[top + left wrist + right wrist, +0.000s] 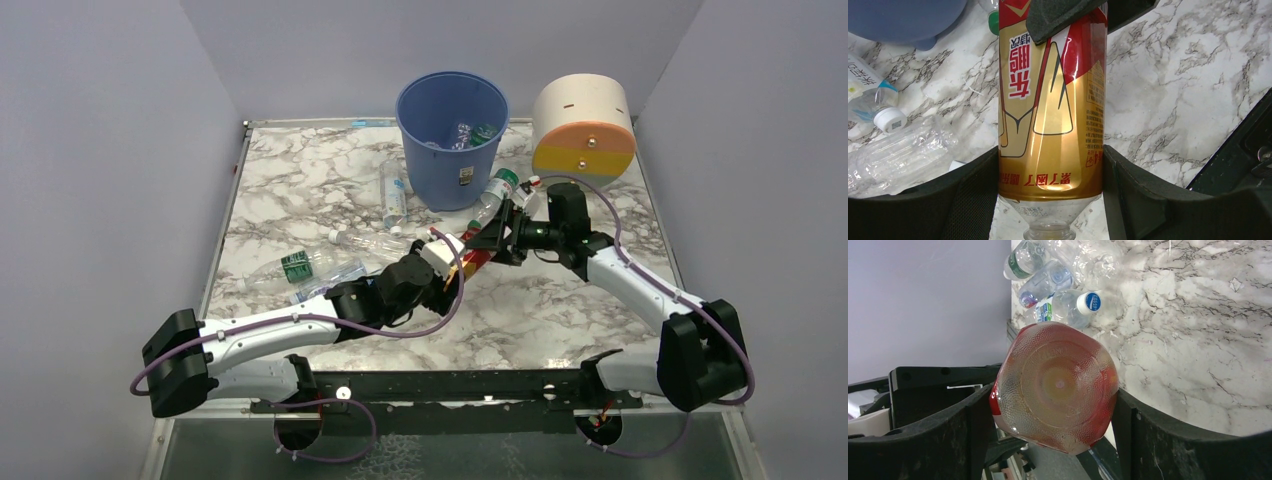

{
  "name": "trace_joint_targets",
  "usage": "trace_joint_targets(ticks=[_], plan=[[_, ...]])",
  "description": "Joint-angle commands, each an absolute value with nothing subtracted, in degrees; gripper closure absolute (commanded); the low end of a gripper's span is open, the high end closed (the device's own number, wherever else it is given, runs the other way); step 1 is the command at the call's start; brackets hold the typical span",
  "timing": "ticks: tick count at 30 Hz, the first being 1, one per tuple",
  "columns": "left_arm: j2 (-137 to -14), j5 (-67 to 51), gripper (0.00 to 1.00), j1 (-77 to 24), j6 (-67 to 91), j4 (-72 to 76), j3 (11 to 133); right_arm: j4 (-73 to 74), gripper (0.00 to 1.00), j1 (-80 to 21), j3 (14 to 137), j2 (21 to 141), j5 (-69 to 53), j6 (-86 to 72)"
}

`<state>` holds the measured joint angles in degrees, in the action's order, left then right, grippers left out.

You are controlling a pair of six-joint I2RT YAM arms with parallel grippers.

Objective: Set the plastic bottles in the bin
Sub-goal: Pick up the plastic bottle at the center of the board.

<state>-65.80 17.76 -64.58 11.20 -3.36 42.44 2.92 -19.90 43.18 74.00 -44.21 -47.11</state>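
Note:
A plastic bottle with a red and gold label [1053, 110] is held above the table between both arms. My left gripper [1050, 167] is opening around its label just above the clear neck. My right gripper [1054, 400] grips the other end, and its fingers [1143, 435] press both sides of the dimpled base [1055, 385]. In the top view this bottle [470, 262] lies between the left gripper [447, 268] and the right gripper [492, 243]. The blue bin [452, 140] stands behind them with bottles [470, 133] inside.
A green-capped bottle [497, 190] leans by the bin's right side. A blue-labelled bottle [393, 190] and several clear bottles [320, 265] lie to the left. The cream drum [583, 125] stands at back right. Walls enclose the table.

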Motion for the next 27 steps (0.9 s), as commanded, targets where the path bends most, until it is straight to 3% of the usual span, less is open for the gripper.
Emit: trace_joint_targets(ticks=[1, 4, 7, 8, 27], plan=[[-65.67, 20.21, 0.30, -64.31, 10.89, -1.73, 44.80, 1.33, 0.37, -20.65, 42.78, 72.20, -48.60, -47.89], [-65.04, 19.91, 0.22, -64.41, 11.07, -2.08, 44.88, 1.22, 0.37, -20.65, 42.85, 72.05, -48.52, -47.96], [-64.32, 19.29, 0.03, -64.38, 11.16, -2.34, 45.05, 1.30, 0.37, -20.65, 43.17, 72.03, -48.27, -47.88], [-64.11, 19.17, 0.01, -64.32, 11.24, -2.57, 45.21, 1.32, 0.37, -20.65, 43.35, 72.06, -48.25, -47.89], [-53.30, 19.73, 0.01, -64.30, 14.14, -8.33, 50.06, 3.74, 0.40, -20.65, 48.24, 73.14, -45.95, -46.27]])
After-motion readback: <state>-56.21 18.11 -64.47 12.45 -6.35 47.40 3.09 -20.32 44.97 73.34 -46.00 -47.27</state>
